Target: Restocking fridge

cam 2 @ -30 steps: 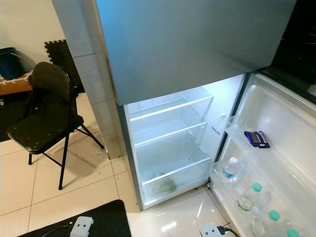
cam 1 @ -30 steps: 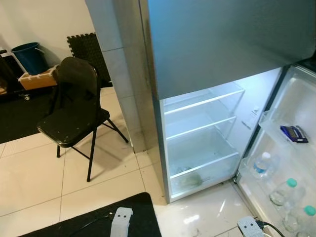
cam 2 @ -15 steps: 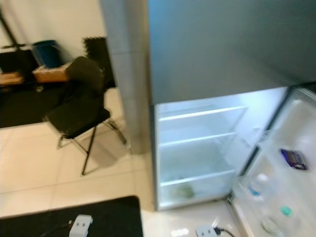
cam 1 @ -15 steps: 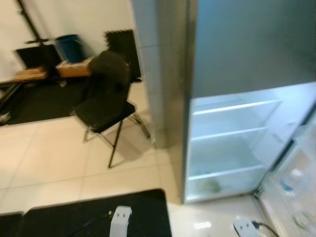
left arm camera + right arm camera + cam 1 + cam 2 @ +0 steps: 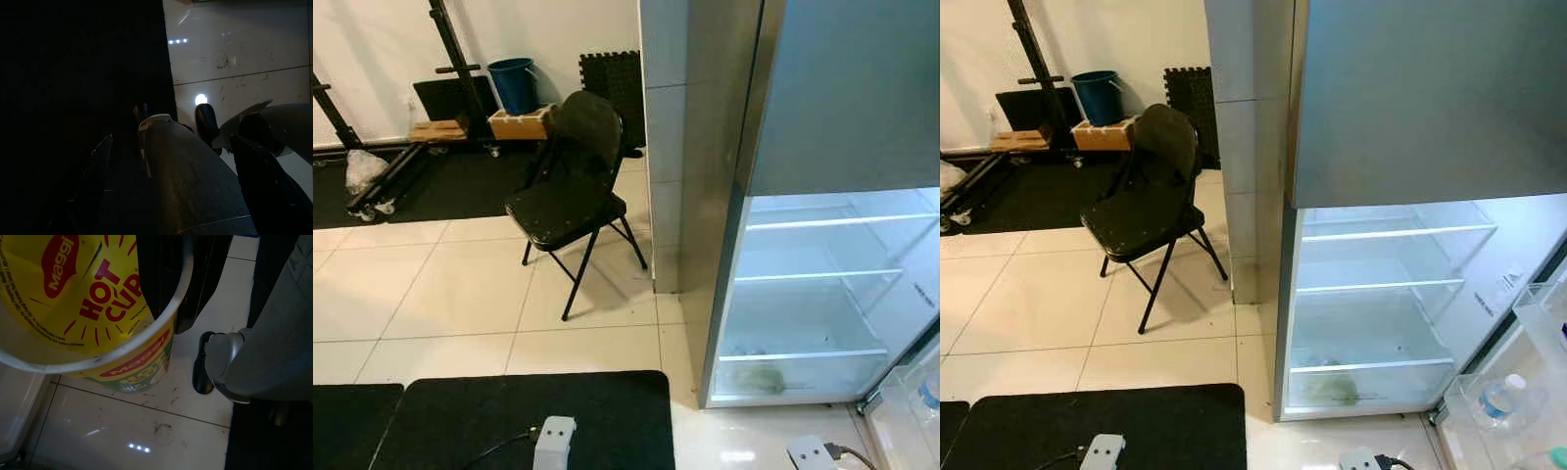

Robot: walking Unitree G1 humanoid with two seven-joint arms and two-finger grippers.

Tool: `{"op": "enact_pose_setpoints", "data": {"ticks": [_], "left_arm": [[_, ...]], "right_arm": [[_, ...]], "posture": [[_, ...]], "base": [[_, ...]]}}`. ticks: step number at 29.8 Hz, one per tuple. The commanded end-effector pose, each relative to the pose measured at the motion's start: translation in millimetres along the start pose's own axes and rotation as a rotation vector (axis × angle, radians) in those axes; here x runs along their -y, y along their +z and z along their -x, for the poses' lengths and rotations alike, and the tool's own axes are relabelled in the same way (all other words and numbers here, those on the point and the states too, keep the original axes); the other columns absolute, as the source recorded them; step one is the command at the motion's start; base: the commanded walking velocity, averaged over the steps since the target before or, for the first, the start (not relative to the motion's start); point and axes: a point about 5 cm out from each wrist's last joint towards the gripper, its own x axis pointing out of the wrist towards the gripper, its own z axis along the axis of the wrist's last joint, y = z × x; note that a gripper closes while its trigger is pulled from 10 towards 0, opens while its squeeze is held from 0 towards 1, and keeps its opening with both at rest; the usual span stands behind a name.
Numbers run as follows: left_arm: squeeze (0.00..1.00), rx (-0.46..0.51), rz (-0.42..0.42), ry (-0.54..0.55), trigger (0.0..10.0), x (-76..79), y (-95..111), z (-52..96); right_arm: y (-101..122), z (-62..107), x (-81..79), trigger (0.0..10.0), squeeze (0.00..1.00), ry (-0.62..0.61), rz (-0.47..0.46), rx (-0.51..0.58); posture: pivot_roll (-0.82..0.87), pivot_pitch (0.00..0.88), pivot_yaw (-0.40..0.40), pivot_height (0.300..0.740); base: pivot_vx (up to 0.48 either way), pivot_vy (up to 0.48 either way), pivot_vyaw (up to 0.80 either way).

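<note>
One round yellow paper cup (image 5: 93, 308) in right hand (image 5: 176, 279).

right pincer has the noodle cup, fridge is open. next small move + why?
Probably turn right and step toward the open fridge: its shelves look bare and it sits off to the right. The right pincer holds the Maggi cup well above the floor.

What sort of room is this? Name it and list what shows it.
Probably a home utility or workout room, not a proper kitchen: an open fridge on white floor tiles, a folding chair, foam mats and a blue bucket.
</note>
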Motion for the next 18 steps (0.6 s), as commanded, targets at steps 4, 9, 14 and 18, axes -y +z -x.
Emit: {"op": "enact_pose_setpoints", "data": {"ticks": [4, 9, 14, 18], "left_arm": [[0.0, -0.018, -0.001, 0.006, 10.0, -2.0, -2.4, 1.1], [0.0, -0.027, -0.008, 0.003, 10.0, -2.1, -4.0, 1.4], [0.0, -0.029, -0.009, 0.004, 10.0, -2.4, -4.4, 1.6], [0.0, -0.03, -0.009, 0.005, 10.0, -2.6, -4.6, 1.7]], "right_arm": [[-0.6, -0.3, -2.4, 10.0, 0.0, 0.008, 0.003, -0.003], [-2.0, -0.1, -3.2, 10.0, 0.0, 0.014, 0.001, -0.006], [-2.1, -0.1, -3.5, 10.0, 0.0, 0.015, 0.003, -0.006], [-2.0, -0.1, -3.2, 10.0, 0.0, 0.012, 0.01, -0.006]], "posture": [[-0.14, 0.0, 0.027, 0.74], [-0.14, 0.0, 0.028, 0.74], [-0.14, 0.0, 0.027, 0.74], [-0.14, 0.0, 0.026, 0.74]], "base": [[0.0, -0.362, 0.0], [0.0, -0.399, 0.0], [0.0, -0.402, 0.0], [0.0, -0.405, 0.0]]}}
